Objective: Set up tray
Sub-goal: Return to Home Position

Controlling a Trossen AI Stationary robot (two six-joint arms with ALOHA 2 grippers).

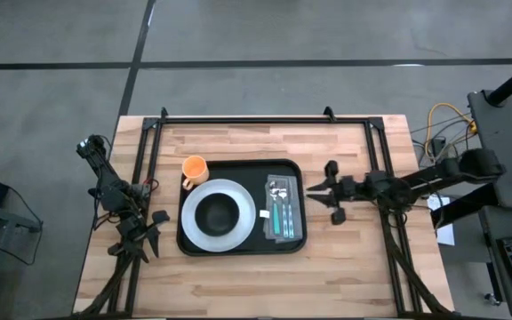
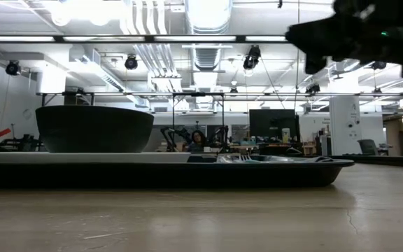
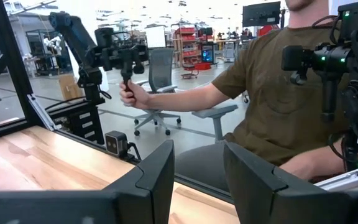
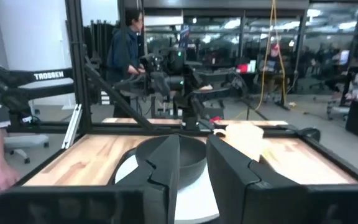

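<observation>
The black tray [image 1: 241,233] lies in the middle of the table; in the low view its rim [image 2: 187,173] rests flat on the wood. On it a white plate [image 1: 238,231] carries a black bowl [image 1: 218,213], which also shows in the low view [image 2: 94,128]. An orange cup [image 1: 194,168] stands at the tray's far left corner. A wrapped cutlery set [image 1: 281,209] lies on the tray's right part. My left gripper [image 1: 154,228] is open and empty left of the tray. My right gripper [image 1: 312,188] is open by a narrow gap, empty, just right of the tray, pointing at it.
A black frame [image 1: 265,120] runs along the table's far edge and down both sides. Bare wood [image 1: 238,284] lies between the tray and the near edge. In the left wrist view a seated person [image 3: 278,93] holds a handle [image 3: 126,68] beyond the table.
</observation>
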